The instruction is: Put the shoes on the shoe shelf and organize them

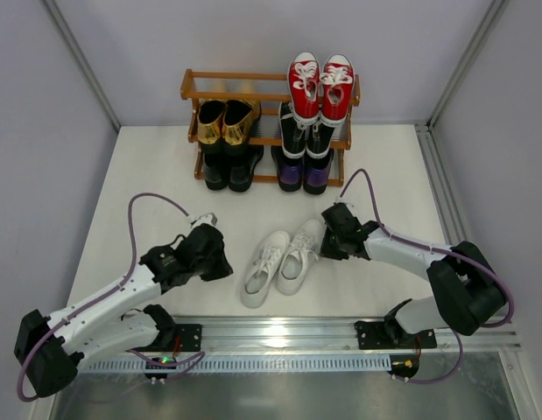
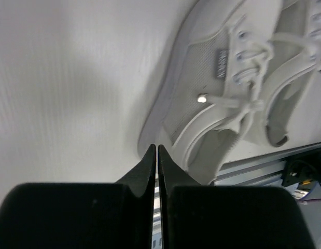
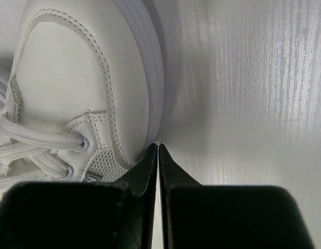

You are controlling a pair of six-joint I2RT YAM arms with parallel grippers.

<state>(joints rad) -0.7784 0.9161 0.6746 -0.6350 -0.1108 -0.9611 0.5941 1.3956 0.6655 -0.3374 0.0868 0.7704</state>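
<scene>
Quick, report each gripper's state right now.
Left gripper: jaws closed, holding nothing.
Right gripper: jaws closed, holding nothing, tips right beside the white sneaker toe.

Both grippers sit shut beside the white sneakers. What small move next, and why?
Probably open the right gripper: its fingertips are closed together at the sole edge of the nearer white sneaker, so it cannot grip as is. That pair alone lies off the shoe shelf, on the table.
</scene>
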